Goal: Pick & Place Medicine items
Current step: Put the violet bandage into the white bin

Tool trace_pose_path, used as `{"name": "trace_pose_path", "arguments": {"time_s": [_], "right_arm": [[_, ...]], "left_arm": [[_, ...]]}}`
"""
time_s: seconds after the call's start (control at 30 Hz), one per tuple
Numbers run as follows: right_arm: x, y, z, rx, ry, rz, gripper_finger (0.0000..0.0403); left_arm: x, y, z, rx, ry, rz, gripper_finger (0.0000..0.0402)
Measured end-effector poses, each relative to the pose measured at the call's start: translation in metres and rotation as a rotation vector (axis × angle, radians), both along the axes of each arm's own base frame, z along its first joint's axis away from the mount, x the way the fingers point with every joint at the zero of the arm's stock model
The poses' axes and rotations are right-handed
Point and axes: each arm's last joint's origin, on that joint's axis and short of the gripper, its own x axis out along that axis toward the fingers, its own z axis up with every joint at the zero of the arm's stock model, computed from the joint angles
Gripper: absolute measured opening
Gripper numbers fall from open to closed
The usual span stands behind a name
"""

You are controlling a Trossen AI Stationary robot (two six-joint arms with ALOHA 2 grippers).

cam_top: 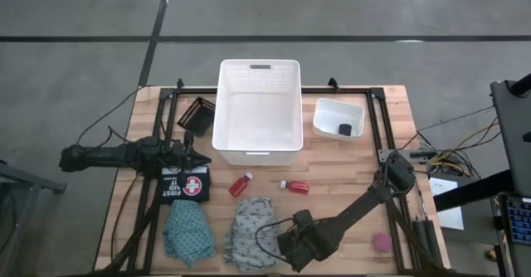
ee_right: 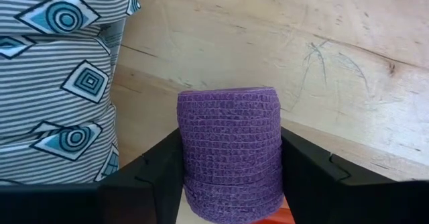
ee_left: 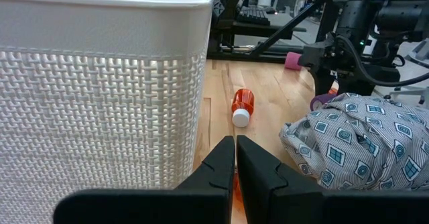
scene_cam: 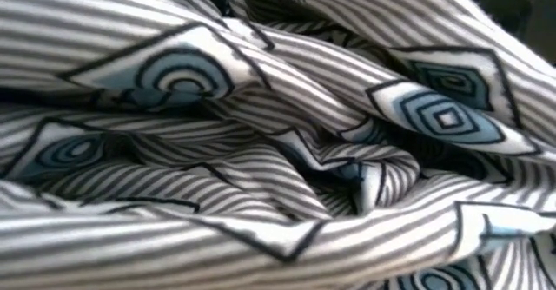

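From above, the wooden table (cam_top: 332, 202) carries a big white basket (cam_top: 258, 107) and a small white tub (cam_top: 338, 119) holding one black roll (cam_top: 344, 129). Two red bottles (cam_top: 241, 184) (cam_top: 294, 186) lie in front of the basket, well apart from a pink roll (cam_top: 382, 242) near the right edge. There are two cloths side by side: a teal cloth (cam_top: 188, 231) and a grey cloth (cam_top: 251, 234). A black first-aid pouch (cam_top: 184, 182) lies beside the left gripper (cam_top: 197, 156). The right gripper (cam_top: 286, 245) sits low just beside the grey cloth; what it grips is hidden here.

The low view is filled entirely by the grey cloth's striped folds.

The left wrist view shows its fingers (ee_left: 218, 170) pressed together, empty, next to the basket wall, with one bottle lying ahead.

The right wrist view reveals one purple roll (ee_right: 231, 150) standing between its fingers (ee_right: 161, 167), which pinch it on both sides, over the table beside the grey cloth.
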Motion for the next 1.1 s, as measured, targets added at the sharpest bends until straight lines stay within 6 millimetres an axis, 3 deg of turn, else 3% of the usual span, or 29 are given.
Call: {"name": "trace_pose_path", "arguments": {"time_s": [0.17, 0.47, 0.67, 0.83, 1.1], "right_arm": [[-0.003, -0.003, 0.008, -0.012, -0.003, -0.006, 0.0198], [-0.029, -0.029, 0.057, -0.190, 0.011, -0.057, 0.0199], [-0.048, -0.056, 0.090, -0.322, 0.013, -0.054, 0.0199], [-0.067, -0.084, 0.117, -0.423, 0.113, -0.033, 0.0199], [-0.095, -0.138, 0.152, -0.440, 0.096, 0.027, 0.0199]], "left_arm": [[0.000, 0.000, 0.000, 0.000, 0.000, 0.000, 0.0021], [0.000, 0.000, 0.000, 0.000, 0.000, 0.000, 0.0021], [0.000, 0.000, 0.000, 0.000, 0.000, 0.000, 0.0021], [0.000, 0.000, 0.000, 0.000, 0.000, 0.000, 0.0021], [0.000, 0.000, 0.000, 0.000, 0.002, 0.000, 0.0021]]}}
